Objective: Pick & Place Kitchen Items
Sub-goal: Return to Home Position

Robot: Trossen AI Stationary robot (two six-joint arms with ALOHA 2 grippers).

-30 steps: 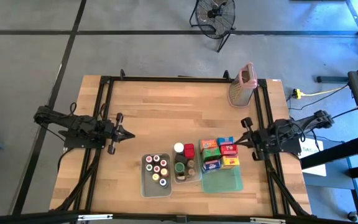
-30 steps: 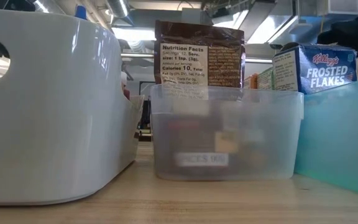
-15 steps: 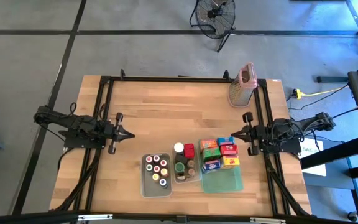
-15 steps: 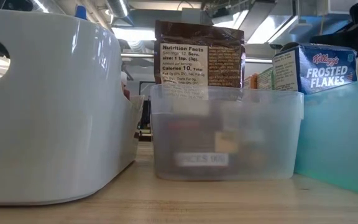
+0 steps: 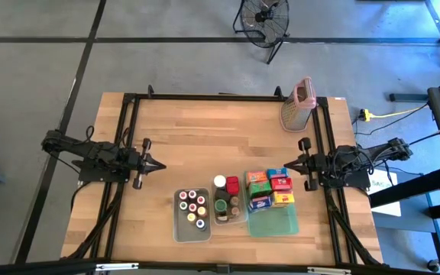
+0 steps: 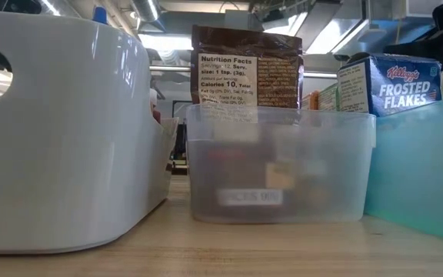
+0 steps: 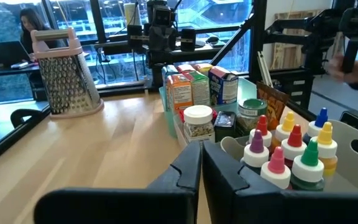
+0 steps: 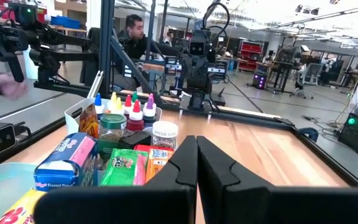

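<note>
The left gripper (image 5: 157,164), mid-left in the high view, has its jaws pressed together on nothing. The right gripper (image 5: 286,165), mid-right, is also closed and empty. At lower centre, dropper bottles (image 5: 192,208) fill the gray bin (image 5: 192,234). What seem to be spice jars (image 5: 226,195) fill the next tub (image 5: 231,222), and cartons (image 5: 270,189) stand on the green tray (image 5: 273,223). A grater (image 5: 297,103) stands upper right on the wooden table (image 5: 205,130).

bottles (image 5: 192,208) in left bin (image 5: 177,230), jars (image 5: 221,205) in middle tub (image 5: 231,221), cartons (image 5: 270,189) on right tray (image 5: 275,224)
</note>
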